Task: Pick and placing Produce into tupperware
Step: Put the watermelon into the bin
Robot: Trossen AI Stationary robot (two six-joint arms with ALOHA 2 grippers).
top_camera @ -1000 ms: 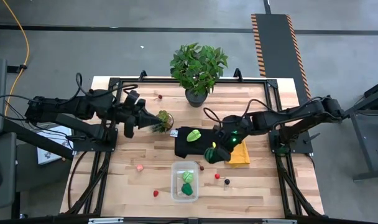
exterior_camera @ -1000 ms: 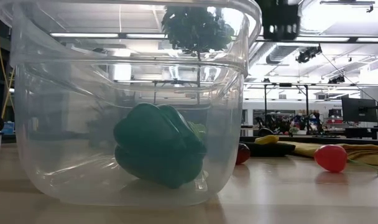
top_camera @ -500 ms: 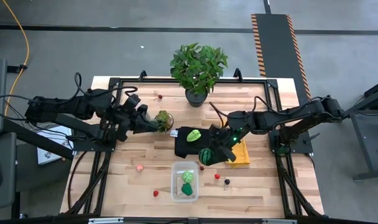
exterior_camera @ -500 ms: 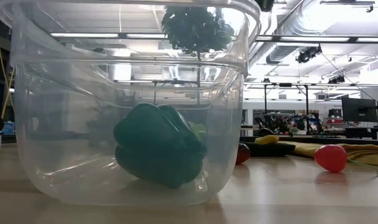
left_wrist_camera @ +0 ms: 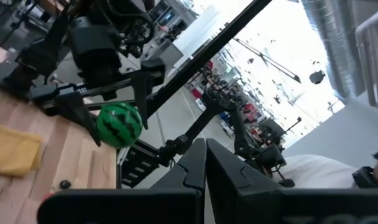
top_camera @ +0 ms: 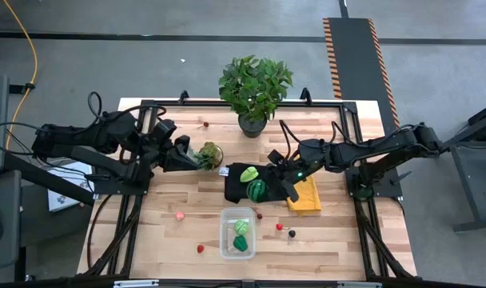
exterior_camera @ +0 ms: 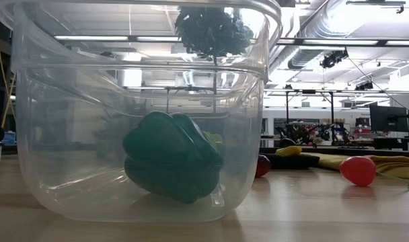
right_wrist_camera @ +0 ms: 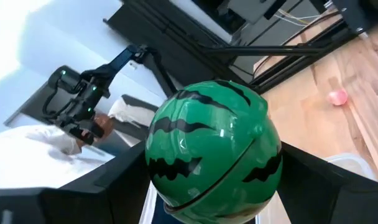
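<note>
Right end effector [top_camera: 261, 190] closed on a striped green toy watermelon [top_camera: 256, 190], raised over a dark cloth [top_camera: 241, 186] near the bench [top_camera: 339, 240] centre. Clear tupperware [top_camera: 225, 242] placed by the front edge, containing a dark green pepper [top_camera: 241, 244] and a lime-green piece [top_camera: 241, 227]. Pink piece [top_camera: 179, 215] and red pieces [top_camera: 201, 249] scattered near the front edge; yellow cloth [top_camera: 310, 200] just beside the dark cloth. Left end effector [top_camera: 197, 157] held next to a small succulent [top_camera: 212, 152] toward the left edge, fingers [left_wrist_camera: 195, 163] pressed together on nothing.
</note>
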